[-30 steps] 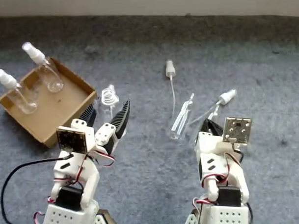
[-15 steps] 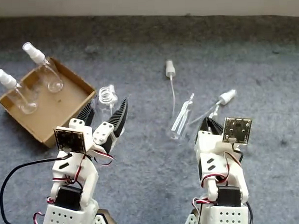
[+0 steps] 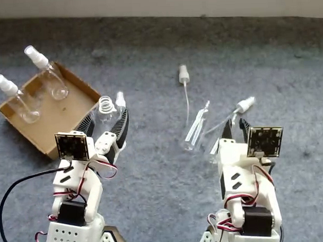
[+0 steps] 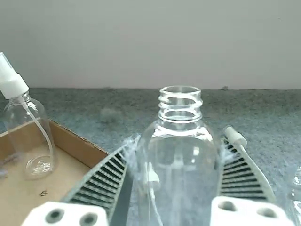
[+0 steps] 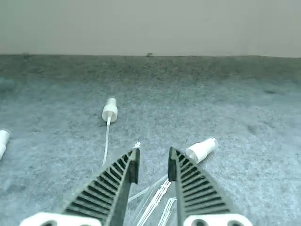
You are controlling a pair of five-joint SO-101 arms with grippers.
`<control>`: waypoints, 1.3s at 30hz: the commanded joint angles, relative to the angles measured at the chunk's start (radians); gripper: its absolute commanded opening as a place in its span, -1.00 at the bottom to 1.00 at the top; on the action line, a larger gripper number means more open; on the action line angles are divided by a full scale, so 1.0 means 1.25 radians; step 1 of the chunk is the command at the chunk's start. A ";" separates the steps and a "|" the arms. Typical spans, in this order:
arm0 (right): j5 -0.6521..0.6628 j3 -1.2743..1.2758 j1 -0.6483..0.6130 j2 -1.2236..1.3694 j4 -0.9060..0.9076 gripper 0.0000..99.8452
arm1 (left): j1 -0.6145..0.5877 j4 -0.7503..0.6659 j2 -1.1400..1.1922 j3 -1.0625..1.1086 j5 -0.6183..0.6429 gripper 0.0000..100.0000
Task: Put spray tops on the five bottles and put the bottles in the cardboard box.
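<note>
My left gripper [image 3: 106, 120] is shut on a clear bottle [image 4: 181, 155] that stands upright with a bare threaded neck, just beside the cardboard box [image 3: 65, 113]. A white spray top [image 4: 233, 136] lies on the table beyond the gripper. Two capped bottles [image 3: 20, 102] [image 3: 51, 79] stand in the box. My right gripper [image 5: 152, 162] is open a little and holds nothing; it hangs over a clear bottle [image 3: 196, 128] lying on its side. Beyond it lie two loose spray tops [image 5: 109, 110] [image 5: 201, 149] with their tubes.
Grey carpet covers the table, with open floor between the two arms and behind the spray tops. A pale wall runs along the far edge. A black cable [image 3: 15, 184] loops beside the left arm's base.
My left gripper has stayed shut on the uncapped bottle and has shifted it slightly toward the box. The right arm has changed pose and its wrist has swung a little to the right.
</note>
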 commanded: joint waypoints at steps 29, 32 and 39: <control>-0.369 -0.937 0.123 1.262 0.197 -0.78 | -0.010 0.006 -0.006 0.015 0.004 -0.71; -0.417 -1.044 0.110 1.373 0.251 -0.78 | -0.010 0.006 -0.006 0.015 0.004 -0.71; -0.454 -1.259 0.100 1.623 0.323 -0.78 | -0.008 0.006 -0.004 0.015 0.004 -0.71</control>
